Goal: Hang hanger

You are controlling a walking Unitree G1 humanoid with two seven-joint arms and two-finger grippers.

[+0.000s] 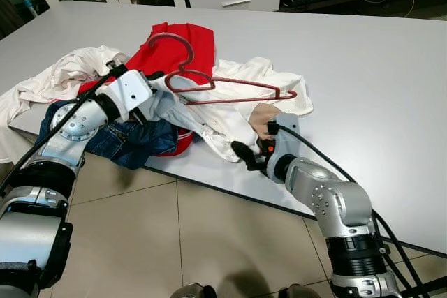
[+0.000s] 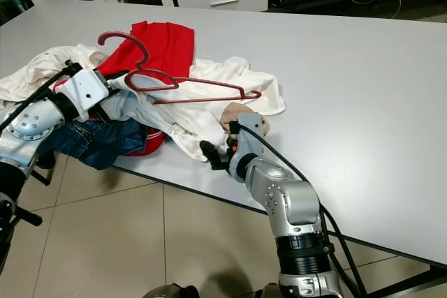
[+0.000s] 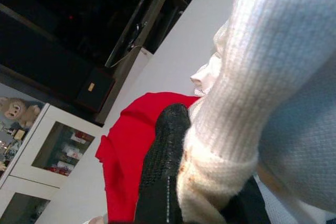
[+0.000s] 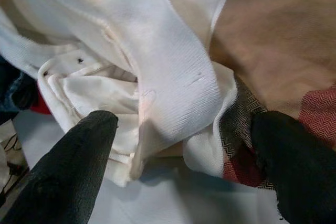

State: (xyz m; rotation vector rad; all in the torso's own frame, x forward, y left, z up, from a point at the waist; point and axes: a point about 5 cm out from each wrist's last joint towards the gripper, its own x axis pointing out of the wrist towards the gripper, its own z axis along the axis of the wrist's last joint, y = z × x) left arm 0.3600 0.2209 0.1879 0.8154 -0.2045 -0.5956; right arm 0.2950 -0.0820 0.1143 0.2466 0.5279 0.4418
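Held up above a heap of clothes near the table's near-left corner, the thin dark-red wire hanger [image 1: 209, 85] has its curved hook over a red garment [image 1: 183, 45] and its long bar across a rumpled white shirt [image 1: 244, 78]. Dark blue denim [image 1: 133, 141] spills over the edge of the smooth grey table [image 1: 363, 68]. The left gripper [image 1: 167, 92] is buried in white cloth just beside the hanger's shoulder; its wrist view shows one pebbled black finger [image 3: 163, 166] pressed against a ribbed knit cuff, so whether it is parted or clamped cannot be told. The right gripper [image 4: 178, 156] sits at the table's near edge, fingers spread wide on either side of a fold of white twill, and up close that view reveals a tan checked fabric [image 4: 273, 40] with red herringbone bands.
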